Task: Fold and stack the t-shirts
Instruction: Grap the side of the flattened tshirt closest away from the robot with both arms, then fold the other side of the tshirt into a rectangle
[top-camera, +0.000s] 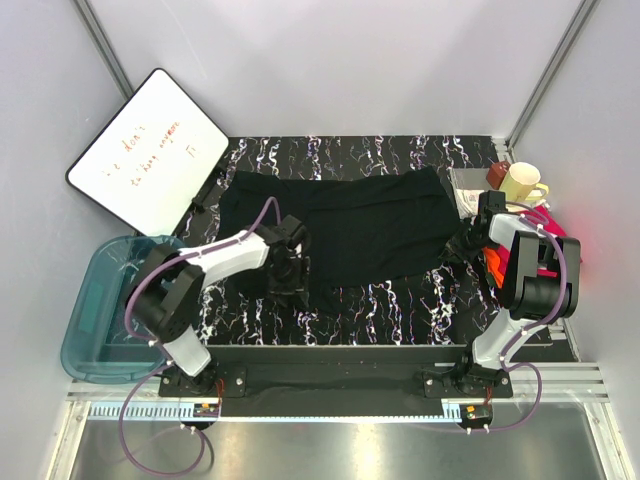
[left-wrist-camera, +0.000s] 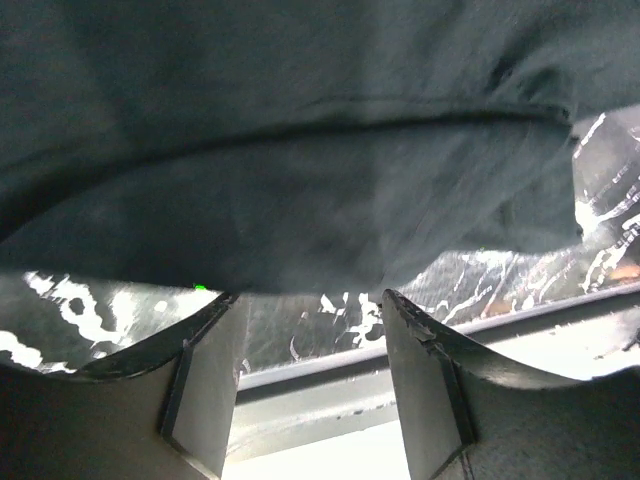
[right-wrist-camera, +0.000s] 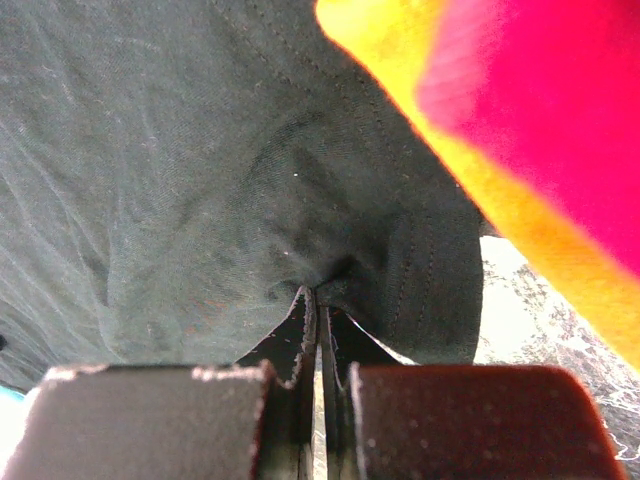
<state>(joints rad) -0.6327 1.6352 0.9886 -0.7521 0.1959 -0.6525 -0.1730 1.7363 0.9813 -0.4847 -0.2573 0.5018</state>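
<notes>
The black tee (top-camera: 370, 225) lies spread across the marbled tabletop (top-camera: 400, 300). It is thin, limp knit, light and apt to sag, so it is best taken at hems or corners. The right jaws are closed, pinching its stitched edge. The left jaws gape empty at its near hem. The pink tee (right-wrist-camera: 540, 100) sits at right.
</notes>
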